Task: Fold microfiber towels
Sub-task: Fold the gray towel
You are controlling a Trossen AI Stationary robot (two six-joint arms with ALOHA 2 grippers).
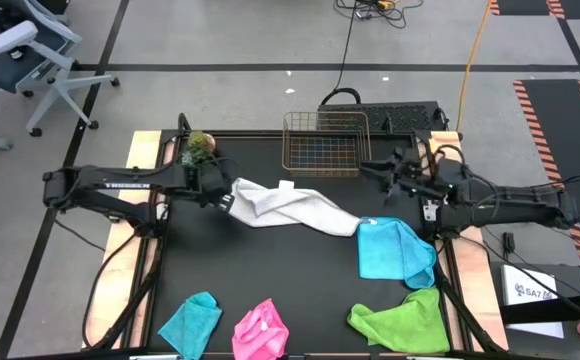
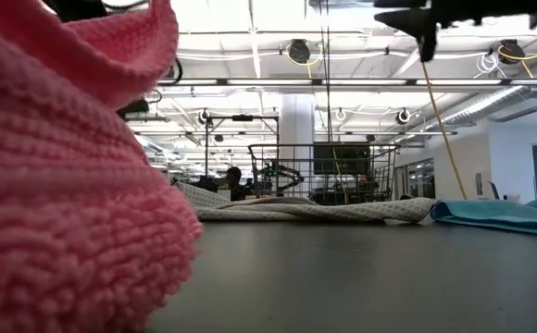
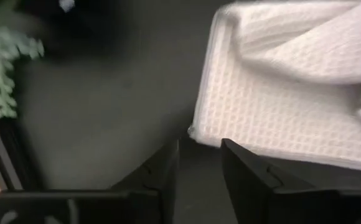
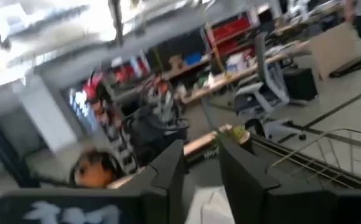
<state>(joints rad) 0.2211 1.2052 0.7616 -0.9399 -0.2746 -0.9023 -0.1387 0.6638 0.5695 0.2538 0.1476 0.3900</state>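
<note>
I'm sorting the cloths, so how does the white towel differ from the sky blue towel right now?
The white towel is stretched into a long twisted band across the table's middle; the sky blue towel lies bunched in a compact heap near the right edge. White looks larger and waffle-textured. Both are unfolded, and they appear to touch.

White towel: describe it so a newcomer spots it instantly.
Start at the wire basket at the black table's far edge. Just in front, the white towel lies stretched and rumpled between both arms. It is the only white cloth; the others are sky blue, teal, pink and green.
</note>
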